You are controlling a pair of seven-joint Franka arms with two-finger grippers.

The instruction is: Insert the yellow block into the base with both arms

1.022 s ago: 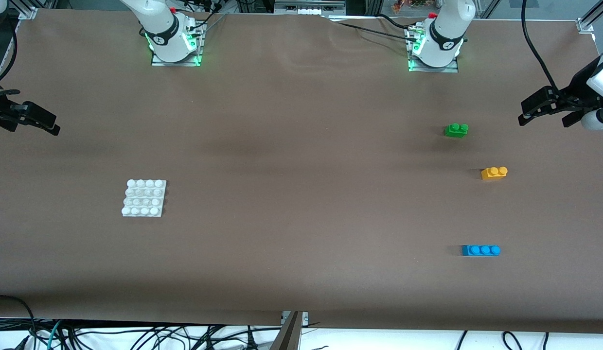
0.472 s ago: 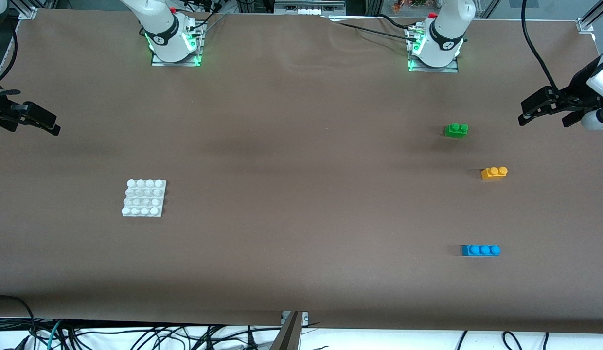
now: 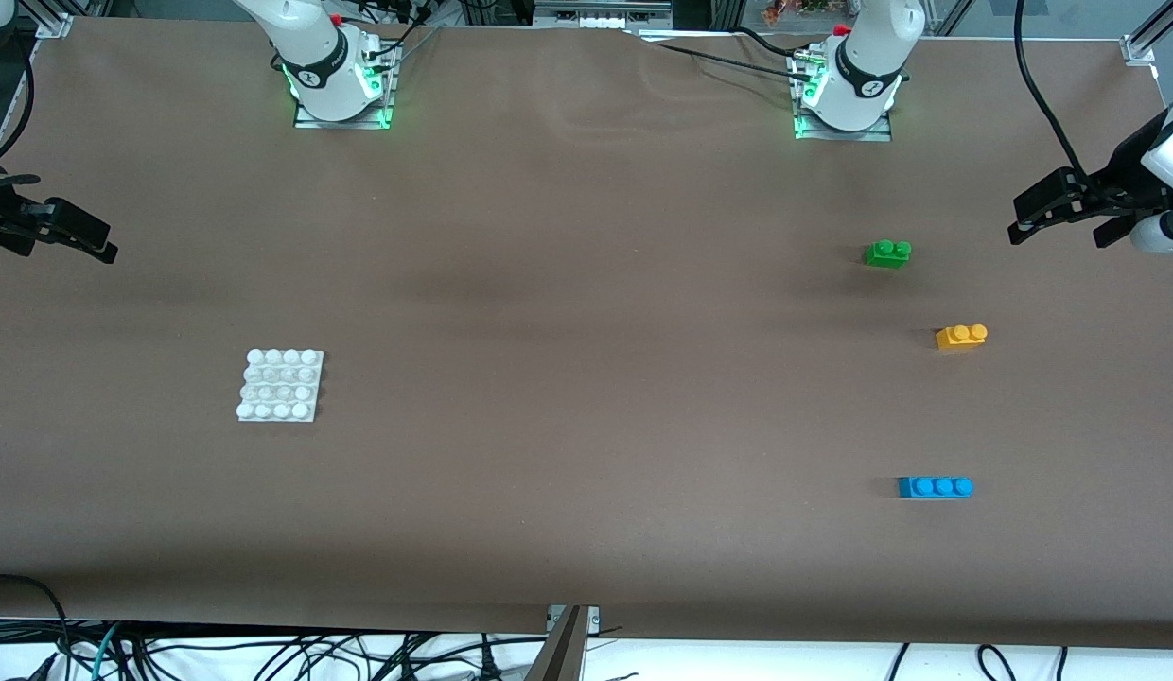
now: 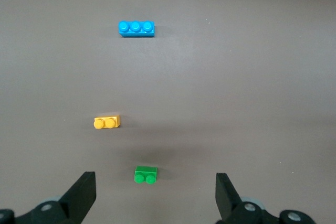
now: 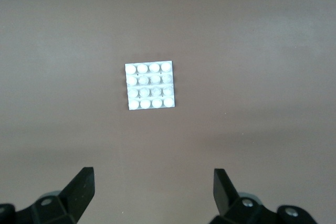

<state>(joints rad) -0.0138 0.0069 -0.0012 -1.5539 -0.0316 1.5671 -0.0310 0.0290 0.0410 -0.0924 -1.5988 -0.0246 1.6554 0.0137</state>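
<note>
- i see 3 bricks at the left arm's end of the table: green brick farthest from the front camera, yellow block in the middle, blue brick nearest the camera.
- all 3 sit well apart from each other, nothing touching or stacked. nothing lies between the yellow block and the base, just bare brown table.
- base lies flat at the right arm's end of the table, well apart from all the bricks.
- yellow block: studs up, flat on the table. long axis runs along the table's length, from one arm's end toward the other. slight skew in the front view.
- look: small yellow-orange plastic brick, 2 round studs in 1 row. green has 2 studs too, blue is longer with 3.
- base: white square plate, 4x4 round studs, edges roughly square to the table.
- left gripper hangs in the air over the left arm's end of the table, fingers spread wide, holding nothing. its wrist view shows the green brick closest between the fingers, then yellow, then blue.
- right gripper hangs in the air over the right arm's end of the table, fingers spread wide, empty. the base is centred in its wrist view.
</note>
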